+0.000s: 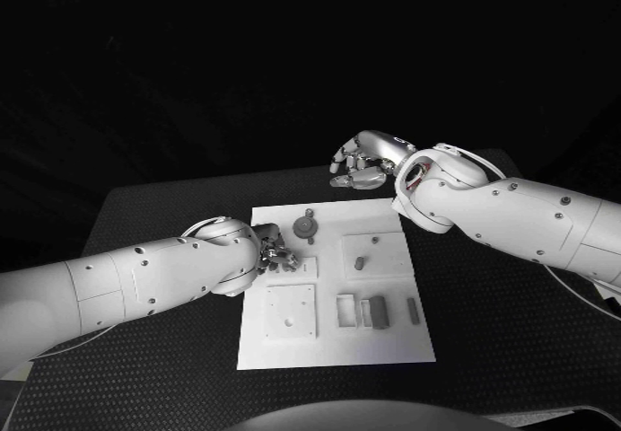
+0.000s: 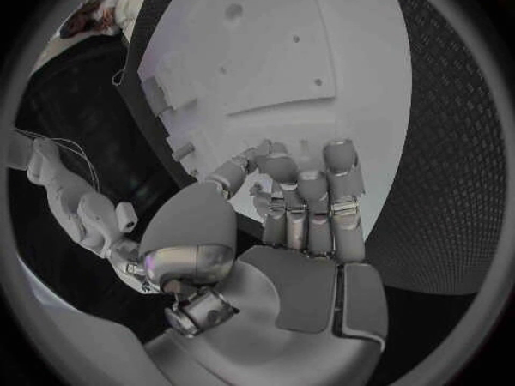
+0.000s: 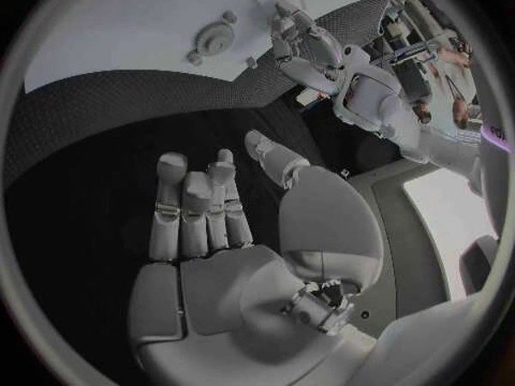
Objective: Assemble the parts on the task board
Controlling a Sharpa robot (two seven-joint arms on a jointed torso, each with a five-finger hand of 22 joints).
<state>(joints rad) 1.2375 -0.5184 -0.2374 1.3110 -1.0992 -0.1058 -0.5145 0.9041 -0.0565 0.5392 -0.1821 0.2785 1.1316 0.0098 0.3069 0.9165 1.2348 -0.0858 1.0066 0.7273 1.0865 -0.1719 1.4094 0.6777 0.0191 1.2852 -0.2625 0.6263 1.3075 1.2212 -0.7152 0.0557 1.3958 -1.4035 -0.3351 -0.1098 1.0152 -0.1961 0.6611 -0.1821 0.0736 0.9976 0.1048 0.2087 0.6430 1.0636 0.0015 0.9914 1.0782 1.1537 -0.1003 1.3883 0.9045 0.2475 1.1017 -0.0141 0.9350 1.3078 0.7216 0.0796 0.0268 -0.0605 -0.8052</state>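
The white task board [image 1: 389, 346] lies in the middle of the table. On it are a round grey part [image 1: 304, 224], a small grey piece [image 1: 360, 263], a grey block [image 1: 378, 312] and a slim pin [image 1: 413, 310]. My left hand [image 1: 275, 251] is low over the board's left edge. Its fingers [image 2: 305, 202] are curled in with the thumb against them, and I cannot make out whether anything is between them. My right hand [image 1: 362, 160] hovers beyond the board's far edge over the black table. Its fingers [image 3: 198, 206] are partly curled and hold nothing.
A white square plate [image 1: 292, 312] and a white frame [image 1: 347, 310] sit on the board's near half. The right wrist view shows the board [image 3: 129, 26], the round part [image 3: 215, 36] and the left hand [image 3: 305, 47]. Black matting surrounds the board.
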